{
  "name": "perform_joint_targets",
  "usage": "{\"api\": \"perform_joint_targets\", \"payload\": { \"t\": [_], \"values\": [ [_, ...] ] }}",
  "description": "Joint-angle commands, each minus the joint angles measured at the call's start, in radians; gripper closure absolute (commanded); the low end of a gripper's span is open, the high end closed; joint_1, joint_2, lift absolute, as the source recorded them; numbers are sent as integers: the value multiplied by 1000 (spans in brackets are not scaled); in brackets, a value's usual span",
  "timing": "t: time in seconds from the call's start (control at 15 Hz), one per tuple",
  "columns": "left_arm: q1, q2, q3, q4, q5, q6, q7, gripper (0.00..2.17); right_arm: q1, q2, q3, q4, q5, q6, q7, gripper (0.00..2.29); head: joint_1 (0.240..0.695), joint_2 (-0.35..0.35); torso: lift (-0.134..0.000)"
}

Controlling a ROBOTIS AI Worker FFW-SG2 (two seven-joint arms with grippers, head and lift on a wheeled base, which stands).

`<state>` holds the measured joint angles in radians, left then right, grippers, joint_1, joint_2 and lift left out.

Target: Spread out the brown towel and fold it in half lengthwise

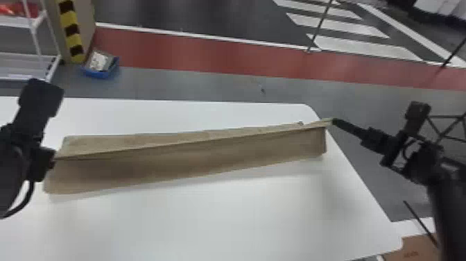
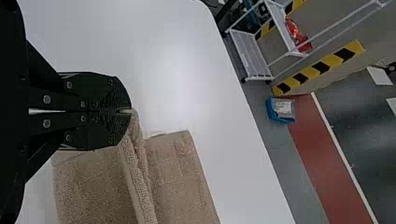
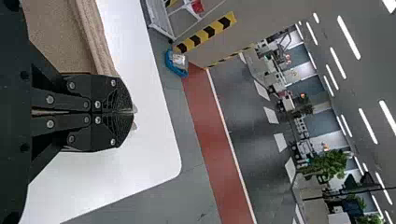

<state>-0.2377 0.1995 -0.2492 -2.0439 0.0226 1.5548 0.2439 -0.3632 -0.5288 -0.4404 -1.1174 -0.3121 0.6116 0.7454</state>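
Brown towel [image 1: 208, 152] sits half-lifted over the table [image 1: 215, 215]; left gripper [image 2: 130, 111] and right gripper [image 3: 132, 112] pinch opposite ends, fingers closed on it, likely so it folds straight.

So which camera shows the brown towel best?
The head view: the brown towel shows nearly whole. The left wrist view shows its left end, the right wrist view part of its right end.
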Motion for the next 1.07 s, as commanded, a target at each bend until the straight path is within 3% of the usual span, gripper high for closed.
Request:
{"api": "perform_joint_targets", "payload": {
  "t": [0.0, 0.4, 1.0],
  "values": [
    [-35, -11, -7, 90, 0, -49, -2, 1727, -37, 6, 49, 41, 4, -20, -9, 1403, 695, -268, -128],
    [-103, -19, -12, 194, 16, -141, -11, 1730, -88, 10, 91, 128, 39, -100, -43, 1403, 695, -242, -128],
    [-160, -38, -56, 344, -27, -233, -2, 1669, -201, 16, 212, 324, 59, -290, -84, 1315, 681, -232, -128]
  ]
}}
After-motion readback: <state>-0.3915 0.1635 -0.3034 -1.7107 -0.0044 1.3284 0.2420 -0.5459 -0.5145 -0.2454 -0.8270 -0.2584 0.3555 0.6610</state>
